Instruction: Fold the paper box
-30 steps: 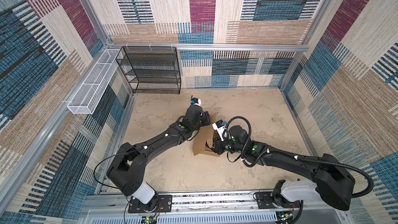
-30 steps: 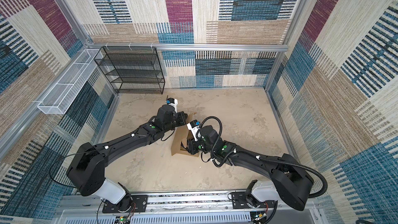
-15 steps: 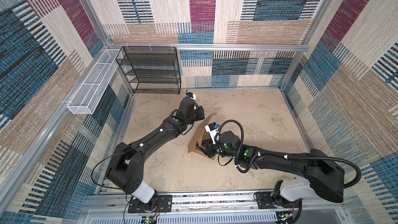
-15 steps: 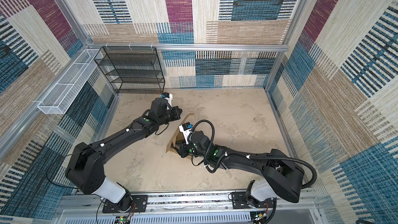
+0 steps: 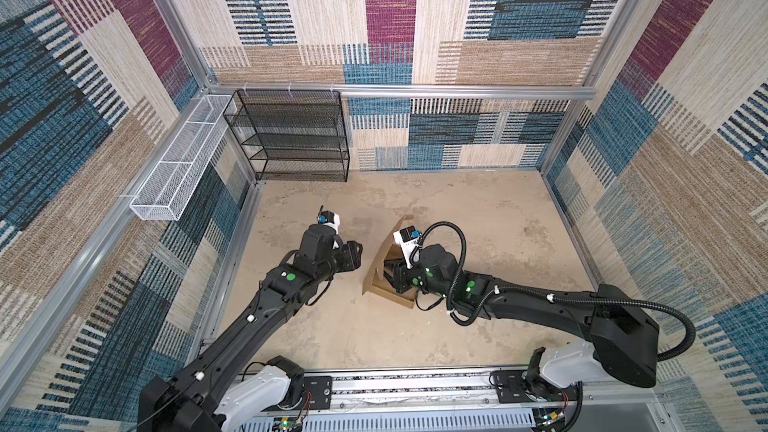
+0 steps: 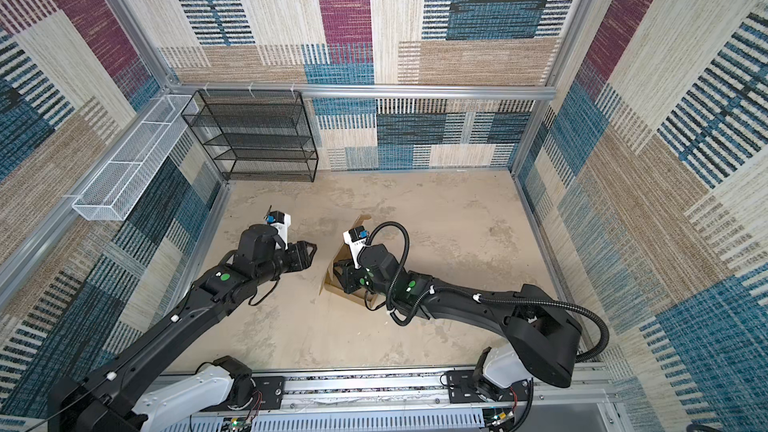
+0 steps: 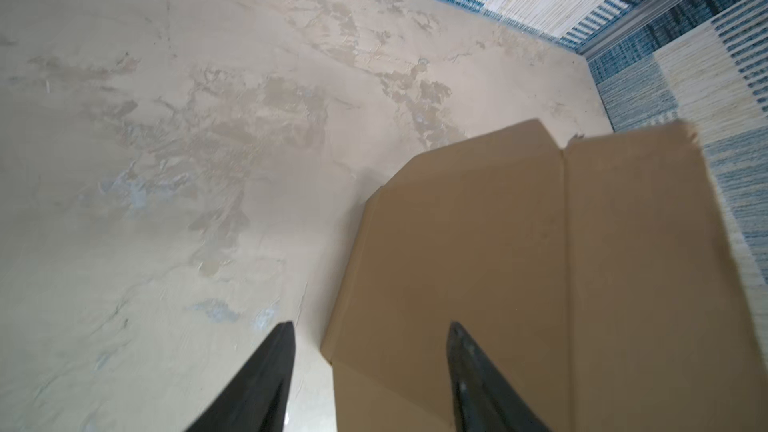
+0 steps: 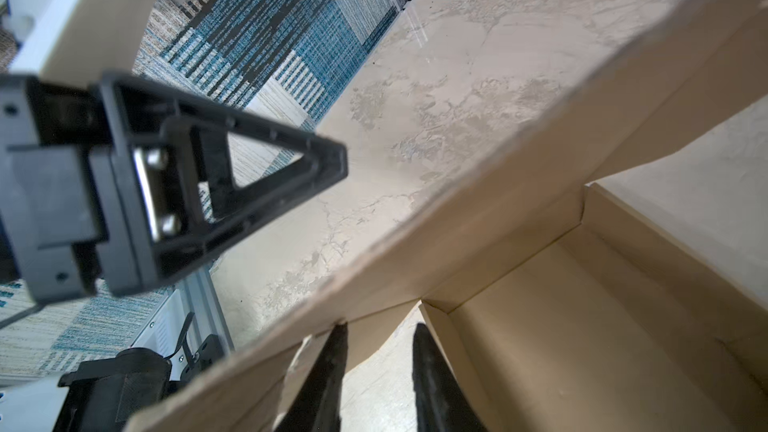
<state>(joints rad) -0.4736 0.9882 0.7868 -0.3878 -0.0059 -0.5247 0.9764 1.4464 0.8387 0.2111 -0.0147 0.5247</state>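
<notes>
paper box on table btw arms, tall panel tilted up; L gripper jaws apart, near panel, not touching; R gripper jaws narrowly apart inside box, clamping nothing seen; rec: R pins base, L pushes panel over slowly, sq. to crease.

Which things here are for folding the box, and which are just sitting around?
For the job:
- paper box, partly folded, one flap standing up

Just sitting around:
- black mesh rack
- white wire basket
</notes>
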